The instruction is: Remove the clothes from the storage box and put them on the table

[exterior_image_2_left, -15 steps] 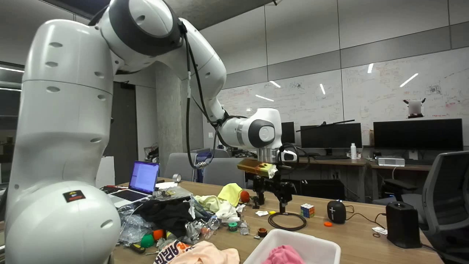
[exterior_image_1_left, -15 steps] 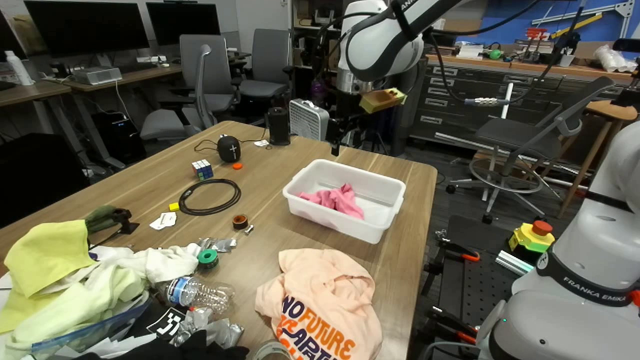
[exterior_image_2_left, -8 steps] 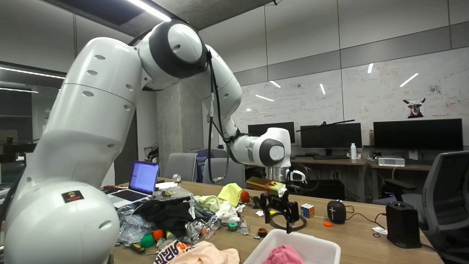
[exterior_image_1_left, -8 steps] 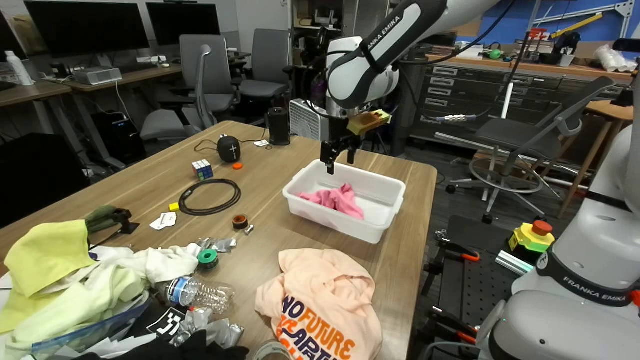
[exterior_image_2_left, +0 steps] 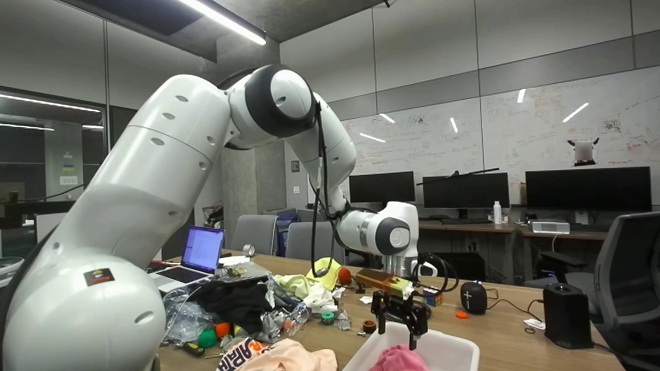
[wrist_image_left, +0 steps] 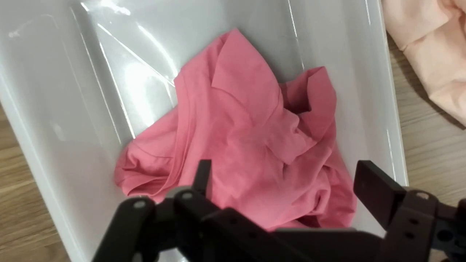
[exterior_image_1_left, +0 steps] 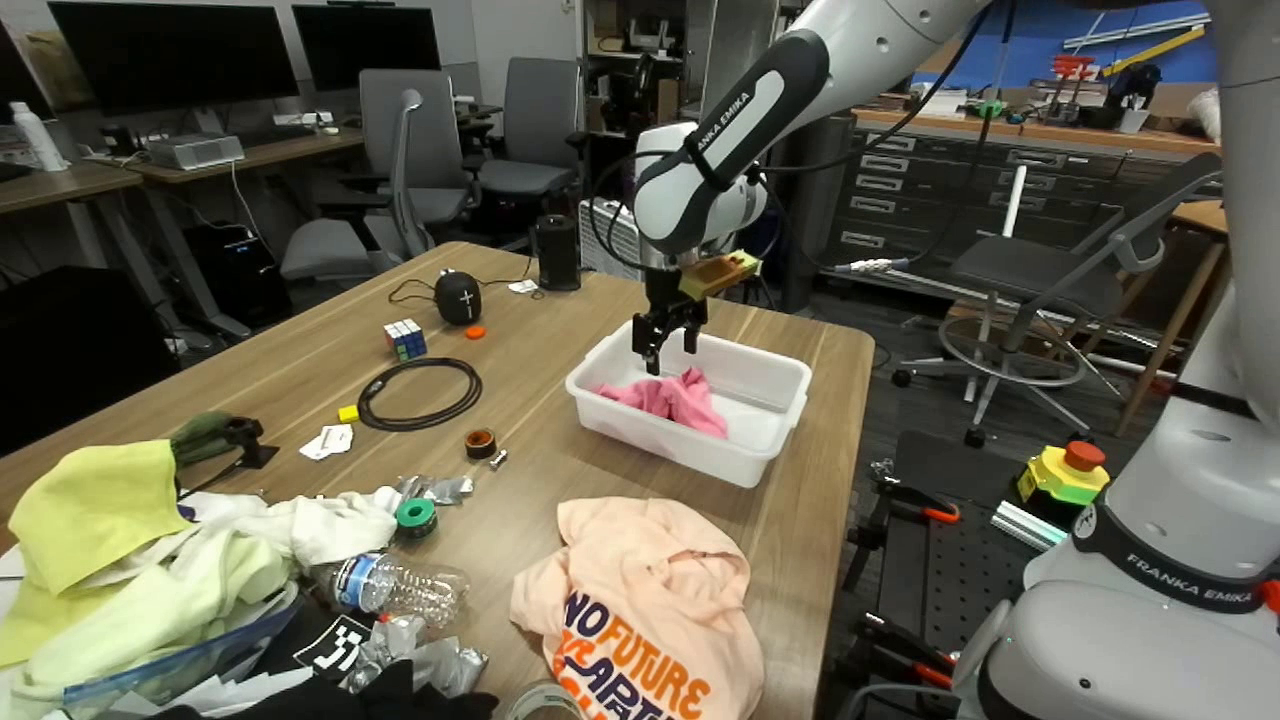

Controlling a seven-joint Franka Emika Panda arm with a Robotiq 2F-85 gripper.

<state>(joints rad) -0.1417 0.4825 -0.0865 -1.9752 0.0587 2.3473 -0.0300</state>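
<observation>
A crumpled pink cloth lies in the white storage box, shown in both exterior views (cloth [exterior_image_1_left: 672, 400], [exterior_image_2_left: 397, 359]; box [exterior_image_1_left: 690, 452], [exterior_image_2_left: 452, 355]). In the wrist view the cloth [wrist_image_left: 247, 120] fills the middle of the box [wrist_image_left: 47, 105]. My gripper [exterior_image_1_left: 671, 358] is open and empty, pointing down over the box. It also shows in an exterior view [exterior_image_2_left: 397, 337] and in the wrist view [wrist_image_left: 283, 171], fingers spread to either side of the cloth. A peach garment with printed letters [exterior_image_1_left: 650, 600] lies on the wooden table [exterior_image_1_left: 540, 340] beside the box.
A black cable coil [exterior_image_1_left: 420, 395], a Rubik's cube [exterior_image_1_left: 405, 340], a round speaker [exterior_image_1_left: 458, 297] and a brown tape roll [exterior_image_1_left: 480, 443] are on the table. A pile of yellow and white cloths [exterior_image_1_left: 230, 550] and a plastic bottle [exterior_image_1_left: 400, 588] lie nearer that camera.
My gripper has come down over the box, nearer the pink cloth. The cloth and box have not moved.
</observation>
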